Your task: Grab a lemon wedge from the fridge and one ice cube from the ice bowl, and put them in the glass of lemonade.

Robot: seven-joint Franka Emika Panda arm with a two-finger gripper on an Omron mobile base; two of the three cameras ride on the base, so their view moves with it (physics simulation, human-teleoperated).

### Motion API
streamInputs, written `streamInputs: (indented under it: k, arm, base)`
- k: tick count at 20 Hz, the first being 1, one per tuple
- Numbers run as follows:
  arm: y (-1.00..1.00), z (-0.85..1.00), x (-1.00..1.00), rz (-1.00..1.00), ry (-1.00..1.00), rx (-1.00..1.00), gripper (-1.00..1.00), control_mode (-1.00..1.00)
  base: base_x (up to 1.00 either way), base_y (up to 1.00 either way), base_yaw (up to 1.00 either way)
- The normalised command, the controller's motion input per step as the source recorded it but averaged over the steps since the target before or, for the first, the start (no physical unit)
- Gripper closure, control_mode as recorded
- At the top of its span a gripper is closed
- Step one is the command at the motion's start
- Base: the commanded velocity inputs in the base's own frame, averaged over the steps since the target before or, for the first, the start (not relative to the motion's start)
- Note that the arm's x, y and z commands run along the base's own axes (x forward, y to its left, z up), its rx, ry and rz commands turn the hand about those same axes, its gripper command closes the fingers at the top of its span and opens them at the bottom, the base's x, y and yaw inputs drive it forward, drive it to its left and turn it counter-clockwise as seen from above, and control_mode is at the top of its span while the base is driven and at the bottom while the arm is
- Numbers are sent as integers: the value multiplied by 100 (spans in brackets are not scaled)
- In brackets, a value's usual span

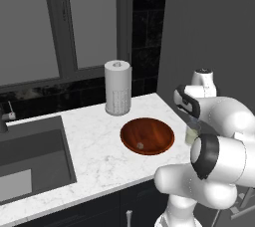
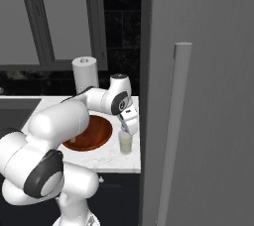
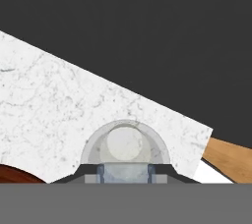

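The gripper [image 2: 130, 132] hangs just above the glass [image 2: 125, 143] at the right end of the white marble counter [image 1: 94, 146], next to the closed fridge [image 2: 198, 96], whose long bar handle [image 2: 173, 136] runs down the door. In the hand view the two dark fingertips [image 3: 101, 171] stand close together with a pale grey-white block, the ice cube [image 3: 125, 173], pinched between them, right over the round mouth of the glass [image 3: 125, 142]; jaws are closed on the cube. The glass [image 1: 192, 134] holds pale yellow-green liquid and stands upright, just right of the bowl [image 1: 147, 136] and apart from it. The bowl [image 2: 87, 133] is glossy reddish-brown wood, wide and shallow, and one small pale cube [image 1: 140, 145] lies on its floor near the front. Behind the bowl a white paper-towel roll [image 1: 118, 87] stands upright near the dark tile backsplash. To the left a grey sink [image 1: 30, 156] is set in the counter, with a bit of dark faucet [image 1: 6, 116] at the picture's edge. Grey window panes rise behind. In the hand view a tan wood strip [image 3: 229, 156] shows past the counter's corner. The lemon wedge cannot be made out. No readable writing, labels or brands anywhere.
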Motion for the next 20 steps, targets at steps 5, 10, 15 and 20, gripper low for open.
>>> streamInputs:
  k: [5, 10, 15, 20]
  arm:
    - [1, -3, -6, 0, -1, 0, 100, -100]
    - [9, -5, 1, 0, 0, 0, 100, -100]
    - [0, 0, 0, 0, 0, 0, 100, -100]
    - [0, 0, 0, 0, 0, 0, -100, -100]
  base:
    - [0, 0, 0]
    - [0, 0, 0]
    - [0, 0, 0]
    - [0, 0, 0]
